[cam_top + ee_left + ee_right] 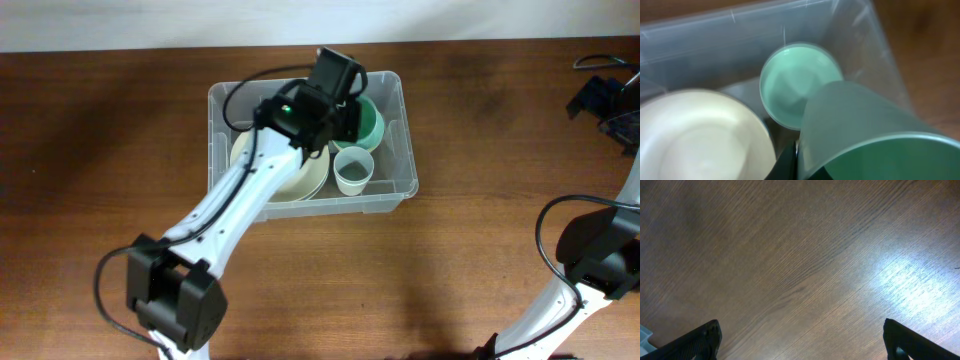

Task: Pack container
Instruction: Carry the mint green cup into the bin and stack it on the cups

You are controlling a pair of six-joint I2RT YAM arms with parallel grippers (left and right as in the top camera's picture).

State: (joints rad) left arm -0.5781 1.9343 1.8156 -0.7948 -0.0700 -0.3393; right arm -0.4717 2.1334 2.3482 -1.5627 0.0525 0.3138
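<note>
Brown wood-grain table [790, 255] under the container [380, 203]; pale strip [150, 22] beyond

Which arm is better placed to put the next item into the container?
Left. The left fingers hold a green cup over the container; the right fingers are open above the table, far off.
</note>
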